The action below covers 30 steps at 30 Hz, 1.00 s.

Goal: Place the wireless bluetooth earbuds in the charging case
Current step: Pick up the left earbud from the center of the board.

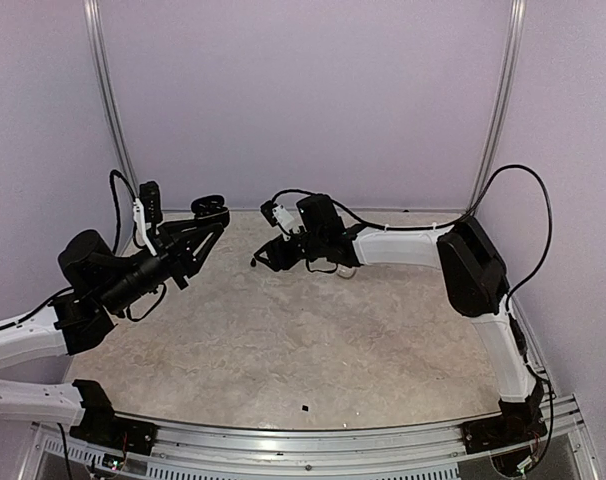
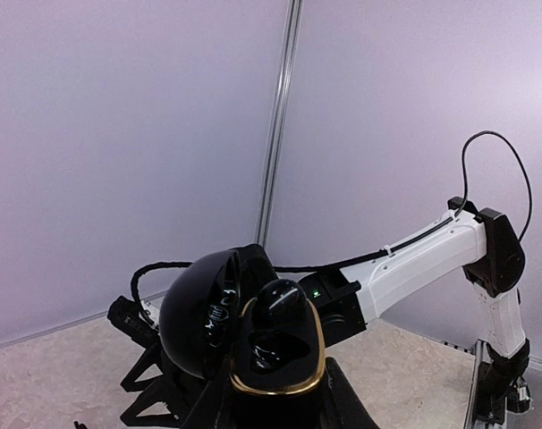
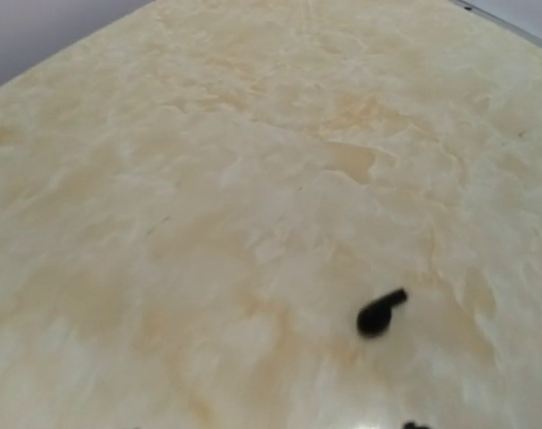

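Observation:
The black charging case (image 2: 273,362) with a gold rim is held up in the air, its domed lid (image 2: 195,313) swung open to the left. One glossy black earbud (image 2: 284,304) sits in the case's upper socket, and the socket below it is empty. My left gripper (image 2: 280,404) is shut on the case from both sides, raised at the table's far left (image 1: 209,210). Another black earbud (image 3: 379,313) lies loose on the table in the right wrist view. A tiny black speck (image 1: 305,408) lies near the front edge. My right gripper (image 1: 267,256) hovers low near the loose earbud, its jaws too small to read.
The marbled beige table (image 1: 313,330) is walled by lilac panels with metal posts at the back corners. The right arm's white forearm (image 1: 398,245) stretches across the far right. A metal rail (image 1: 313,440) runs along the near edge.

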Available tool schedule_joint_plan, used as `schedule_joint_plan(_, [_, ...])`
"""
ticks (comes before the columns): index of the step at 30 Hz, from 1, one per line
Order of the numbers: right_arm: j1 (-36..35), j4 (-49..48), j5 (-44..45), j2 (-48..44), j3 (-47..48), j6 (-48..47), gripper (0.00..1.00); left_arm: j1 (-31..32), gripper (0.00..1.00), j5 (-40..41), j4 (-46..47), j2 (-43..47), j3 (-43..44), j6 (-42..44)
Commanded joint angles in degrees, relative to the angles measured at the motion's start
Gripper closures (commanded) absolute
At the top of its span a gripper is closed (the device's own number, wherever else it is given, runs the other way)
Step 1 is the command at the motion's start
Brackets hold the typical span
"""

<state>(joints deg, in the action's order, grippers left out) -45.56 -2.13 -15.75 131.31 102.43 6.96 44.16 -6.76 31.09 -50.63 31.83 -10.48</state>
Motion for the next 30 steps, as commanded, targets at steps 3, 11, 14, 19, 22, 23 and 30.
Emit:
schedule_joint_plan(3, [0.04,4.40,0.27,10.81,13.49,2.02,0.42,-0.90,0.95,0.10,0.58,1.54,-0.59,-0.34])
schedule_joint_plan(11, [-0.90,8.75,2.89,23.86,31.40,2.94,0.49,-1.40,0.95,-0.27,1.02,1.83,-1.05,-0.51])
schedule_joint_plan(14, [-1.14,8.75,5.13,26.43,33.72,3.54,0.52,-1.53,0.95,-0.30,0.83,2.24,-1.07,-0.42])
schedule_joint_plan(19, [-1.49,7.07,7.97,28.20,34.85,4.46,0.55,-1.70,0.95,-0.51,0.58,2.56,-0.86,-0.42])
schedule_joint_plan(22, [-1.96,6.33,8.94,29.70,36.52,5.24,0.56,-1.71,0.95,-0.85,0.19,2.56,-0.55,-0.29])
schedule_joint_plan(23, [-2.25,6.06,9.32,30.28,37.13,5.48,0.56,-1.71,0.95,-0.80,-0.11,2.72,-0.48,-0.23])
schedule_joint_plan(30, [-2.43,4.96,11.18,32.32,38.36,8.61,0.53,-1.79,0.95,-0.12,-1.36,4.57,-0.67,0.03])
